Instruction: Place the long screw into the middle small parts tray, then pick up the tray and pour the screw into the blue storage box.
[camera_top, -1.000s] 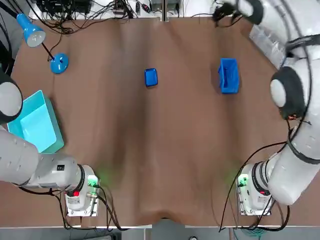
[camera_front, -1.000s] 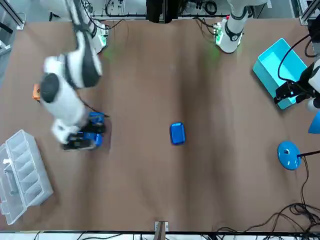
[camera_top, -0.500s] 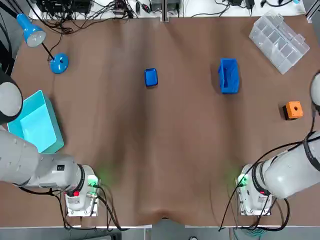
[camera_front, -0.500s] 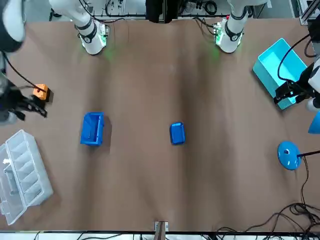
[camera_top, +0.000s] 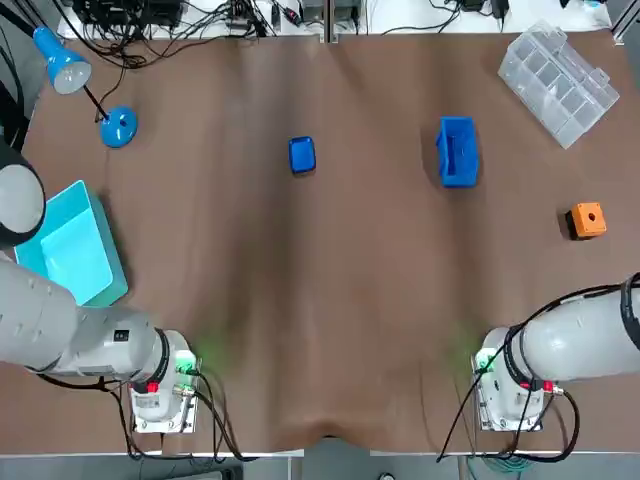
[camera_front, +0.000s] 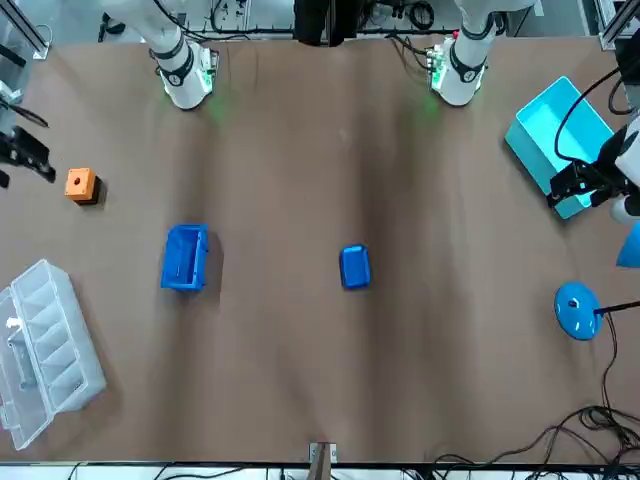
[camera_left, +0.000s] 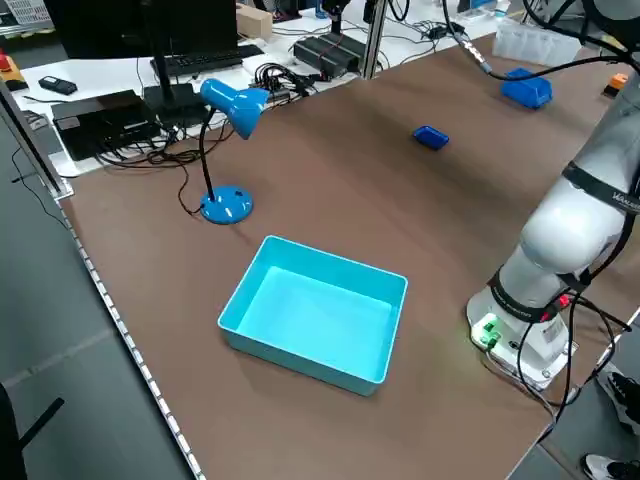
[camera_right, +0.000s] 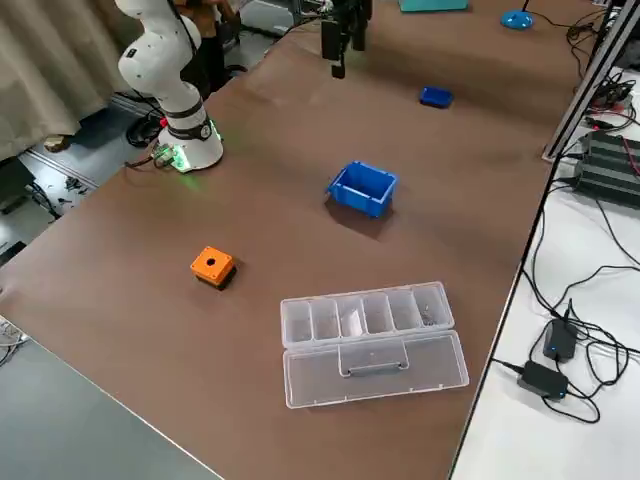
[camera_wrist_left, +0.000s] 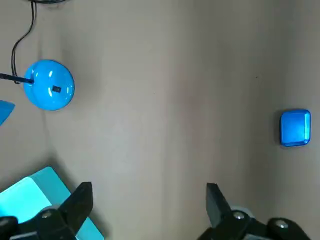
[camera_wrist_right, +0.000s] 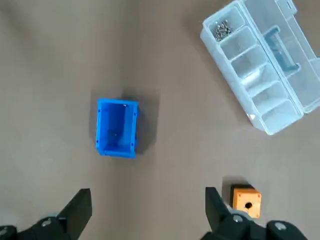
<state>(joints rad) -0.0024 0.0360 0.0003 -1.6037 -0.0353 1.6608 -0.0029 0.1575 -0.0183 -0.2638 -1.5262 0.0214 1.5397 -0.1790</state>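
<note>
Blue storage box, orange block

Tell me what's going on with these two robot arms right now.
Nothing is being handled at the moment. The right gripper hangs open near the orange block, and the left gripper hangs open by the teal bin. The small blue tray sits alone in the middle of the table. The blue storage box stands apart from it toward the robot's right, and the clear organizer lies in the far right corner. Small screws can be made out in one compartment of the organizer.
</note>
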